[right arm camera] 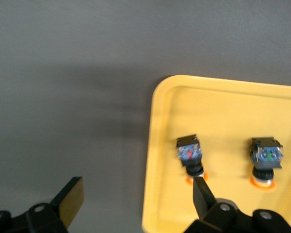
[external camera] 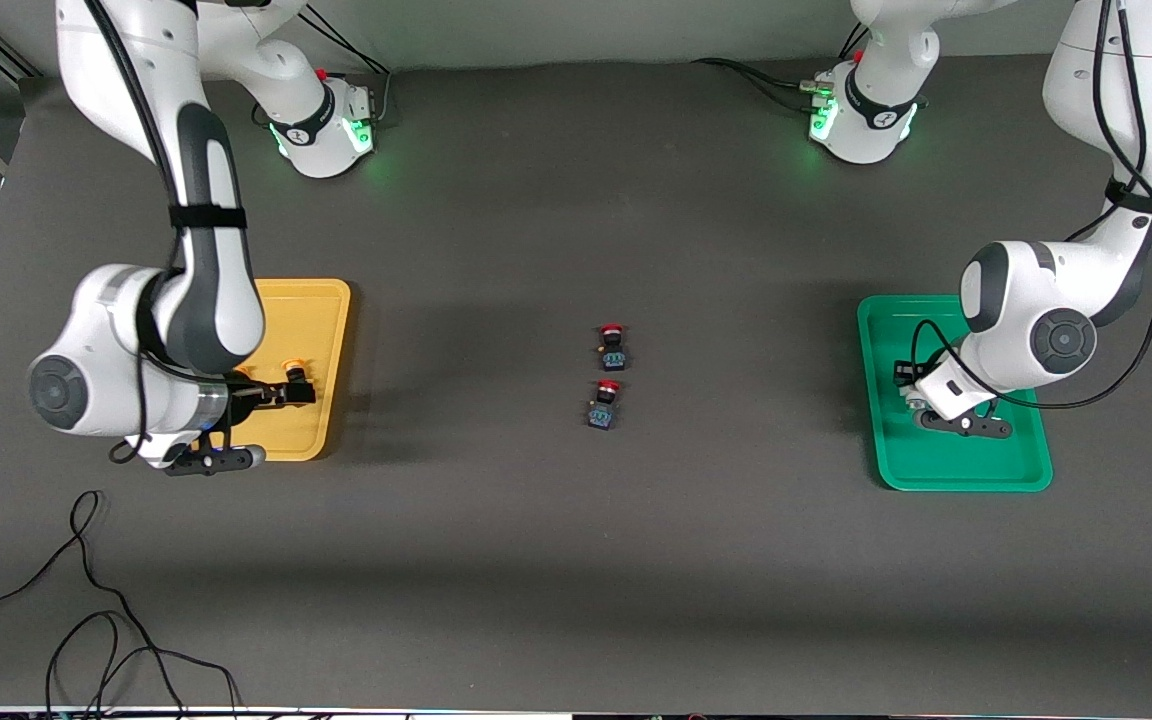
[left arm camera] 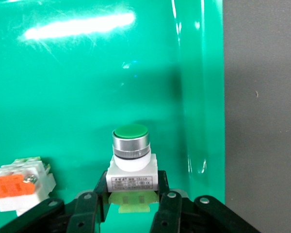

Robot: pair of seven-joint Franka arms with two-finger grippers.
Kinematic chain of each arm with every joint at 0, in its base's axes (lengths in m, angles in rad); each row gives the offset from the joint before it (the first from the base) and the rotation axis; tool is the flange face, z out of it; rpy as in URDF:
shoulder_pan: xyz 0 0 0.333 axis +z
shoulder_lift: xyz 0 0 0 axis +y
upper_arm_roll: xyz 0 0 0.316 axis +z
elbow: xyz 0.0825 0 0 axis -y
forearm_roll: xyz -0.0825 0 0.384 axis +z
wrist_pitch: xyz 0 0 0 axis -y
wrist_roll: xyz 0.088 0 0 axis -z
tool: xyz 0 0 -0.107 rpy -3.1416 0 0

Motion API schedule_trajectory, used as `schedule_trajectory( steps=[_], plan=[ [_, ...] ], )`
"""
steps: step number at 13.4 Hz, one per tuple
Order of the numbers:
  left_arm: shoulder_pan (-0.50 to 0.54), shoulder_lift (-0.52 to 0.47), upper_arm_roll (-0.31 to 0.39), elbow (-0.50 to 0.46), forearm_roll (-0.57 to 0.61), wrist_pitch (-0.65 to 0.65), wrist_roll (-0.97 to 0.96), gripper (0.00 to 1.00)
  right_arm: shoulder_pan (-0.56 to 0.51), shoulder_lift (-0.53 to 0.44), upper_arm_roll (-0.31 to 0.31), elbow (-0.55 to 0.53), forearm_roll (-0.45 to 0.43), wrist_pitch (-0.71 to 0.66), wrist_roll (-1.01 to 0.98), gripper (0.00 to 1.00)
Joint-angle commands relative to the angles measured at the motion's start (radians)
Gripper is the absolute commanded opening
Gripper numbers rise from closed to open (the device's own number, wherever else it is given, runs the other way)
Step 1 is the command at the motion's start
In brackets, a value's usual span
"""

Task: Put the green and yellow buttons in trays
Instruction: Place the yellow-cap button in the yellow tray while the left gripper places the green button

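We take the green tray (external camera: 966, 478) as our landmark, sitting at the left arm's end of the table. Over it our left gripper (left arm camera: 133, 199) has its fingers pressed against the white body of the green-capped button (left arm camera: 130, 150), which lies on its side on the tray floor; a second white-bodied button with an orange-red face (left arm camera: 19, 187) lies on its side just beside it in the same tray. Well apart from the green tray, toward the right arm's end, our right gripper (right arm camera: 136, 199) hangs spread wide over the yellow tray (right arm camera: 223, 97), in which two yellow-capped buttons (right arm camera: 190, 160) lie on their sides. Two red-capped buttons (external camera: 612, 346) sit on the table between the trays.
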Motion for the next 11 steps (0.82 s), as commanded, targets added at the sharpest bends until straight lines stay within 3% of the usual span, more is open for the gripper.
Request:
schedule_trajectory(
  steps=[1, 5, 7, 9, 10, 11],
  plan=[
    [0.013, -0.010, -0.007, -0.016, 0.011, 0.021, 0.010, 0.99, 0.014, -0.042, -0.011, 0.088, -0.056, -0.096, 0.065, 1.00],
    [0.013, -0.049, -0.009, -0.007, 0.011, -0.017, 0.008, 0.99, 0.078, -0.158, -0.011, 0.151, -0.216, -0.193, 0.177, 1.00],
    [0.005, -0.144, -0.015, 0.021, 0.002, -0.144, -0.007, 0.99, 0.084, -0.226, -0.010, 0.148, -0.270, -0.202, 0.190, 1.00],
    [0.001, -0.232, -0.019, 0.106, -0.004, -0.331, -0.010, 0.99, 0.071, -0.280, 0.002, 0.148, -0.323, -0.214, 0.194, 1.00],
    [-0.002, -0.256, -0.021, 0.184, -0.004, -0.453, -0.010, 0.99, 0.037, -0.303, 0.021, 0.146, -0.346, -0.214, 0.196, 1.00],
    [-0.007, -0.260, -0.021, 0.278, -0.004, -0.572, -0.009, 0.99, -0.045, -0.326, 0.094, 0.145, -0.357, -0.214, 0.196, 1.00]
  ],
)
